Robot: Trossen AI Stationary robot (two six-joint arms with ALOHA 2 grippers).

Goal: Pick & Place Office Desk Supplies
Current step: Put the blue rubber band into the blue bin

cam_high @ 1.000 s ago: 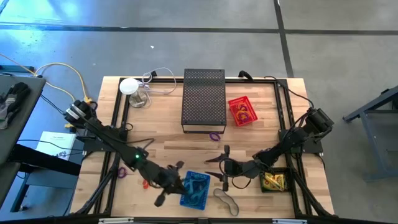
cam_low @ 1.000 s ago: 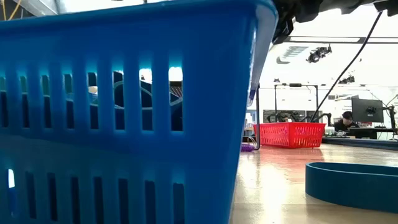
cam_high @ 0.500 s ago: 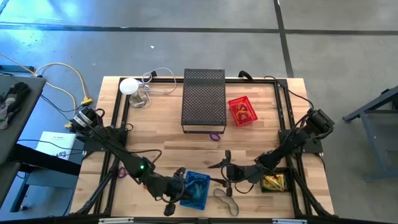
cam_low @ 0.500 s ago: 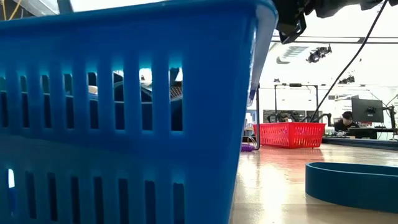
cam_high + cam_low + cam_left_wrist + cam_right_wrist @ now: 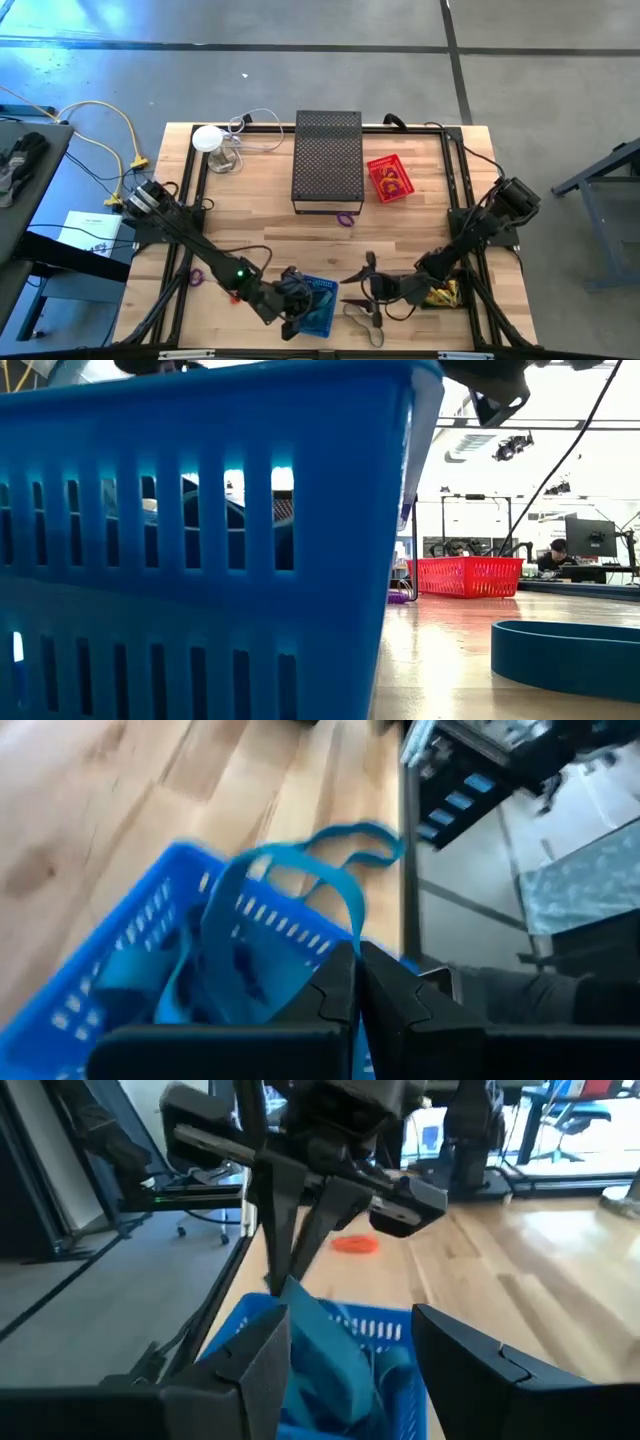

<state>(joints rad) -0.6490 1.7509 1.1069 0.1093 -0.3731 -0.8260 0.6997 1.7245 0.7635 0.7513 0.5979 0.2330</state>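
A blue slotted basket (image 5: 320,306) stands near the table's front edge and fills the low view (image 5: 200,540). My left gripper (image 5: 357,982) hangs over the basket's left part (image 5: 297,305), shut on a wide blue band (image 5: 285,870) that loops up out of the basket. My right gripper (image 5: 350,1320) stands open just right of the basket (image 5: 358,288), fingers aimed level at it, nothing between them. Another band loop (image 5: 365,323) lies flat on the table right of the basket. An orange band (image 5: 235,296) and a purple one (image 5: 195,278) lie to its left. My left gripper pinches one strip of the blue band (image 5: 352,935) between its two shut fingers. The fingers (image 5: 285,1240) come from above, slanting down into the basket. The band arches up from the fingers, and its other end sinks among the blue bands in the basket (image 5: 325,1355).
A tall black mesh box (image 5: 328,160) stands at the far middle, a purple band (image 5: 345,218) at its foot. A red basket (image 5: 390,178) sits right of it. A white round object with a cable (image 5: 207,138) is far left. Yellow packets (image 5: 440,292) lie near right.
My left gripper has gone toward the table's right edge and down, from beside the basket's left wall to above the basket, rolling as it went. My right gripper has shifted a little toward the near edge, staying open. The basket has kept its place.
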